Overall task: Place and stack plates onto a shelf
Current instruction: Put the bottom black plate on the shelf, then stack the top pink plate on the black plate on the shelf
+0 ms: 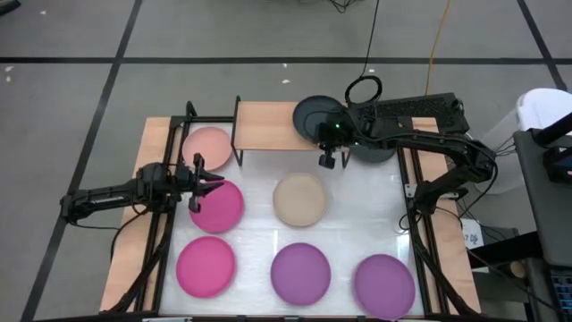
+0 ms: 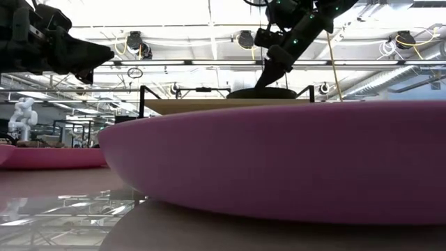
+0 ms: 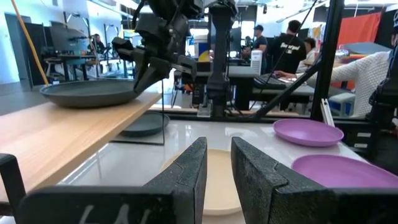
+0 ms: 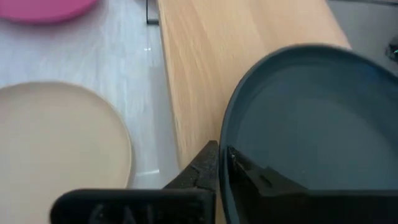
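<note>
- Your right gripper [image 4: 221, 163] pinches the rim of the dark grey plate [image 1: 315, 118], which sits on the shelf [image 1: 266, 125] at its right end.
- Check that the plate lies flat on the board before you let go; part of it overhangs the back edge.
- Open the fingers and draw back clear of the rim, so you don't drag the plate.
- A second dark plate [image 3: 143, 124] lies to the right of the shelf; leave it alone.
- Your left gripper [image 1: 204, 181], fingers slightly apart and empty, hangs over the magenta plate [image 1: 217, 207]; hold it there.
</note>
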